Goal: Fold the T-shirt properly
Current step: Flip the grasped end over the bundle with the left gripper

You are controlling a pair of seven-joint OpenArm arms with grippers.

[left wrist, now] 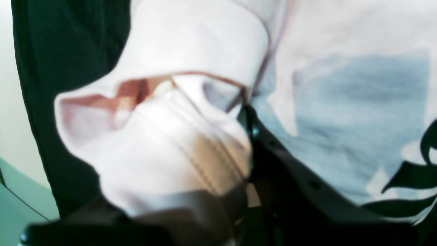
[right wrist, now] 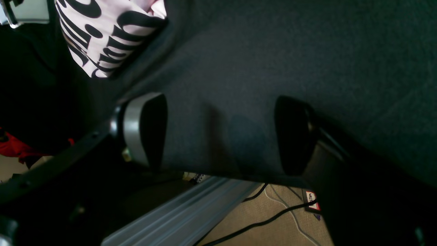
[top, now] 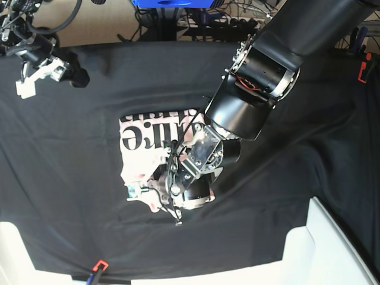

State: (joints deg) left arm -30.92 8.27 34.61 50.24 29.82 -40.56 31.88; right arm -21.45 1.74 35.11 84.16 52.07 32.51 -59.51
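The pale pink T-shirt point(top: 148, 142) lies folded into a rough rectangle in the middle of the black table cloth, black lettering facing up. My left gripper point(top: 161, 193) is down at its near edge, shut on a bunched, hemmed fold of the T-shirt point(left wrist: 177, 143). One black finger point(left wrist: 261, 136) shows beside the fold; the other is hidden under cloth. My right gripper point(top: 41, 76) stands open at the far left of the table, away from the shirt. Its two fingers point(right wrist: 146, 130) hold nothing, and a lettered corner of the T-shirt point(right wrist: 102, 34) shows beyond them.
The black table cloth point(top: 285, 178) covers the whole table. White boxes stand at the near right point(top: 332, 249) and near left point(top: 12, 249). Red clamps sit at the near edge point(top: 99, 265) and far right point(top: 360, 71). A metal rail point(right wrist: 181, 208) and cables run below the table edge.
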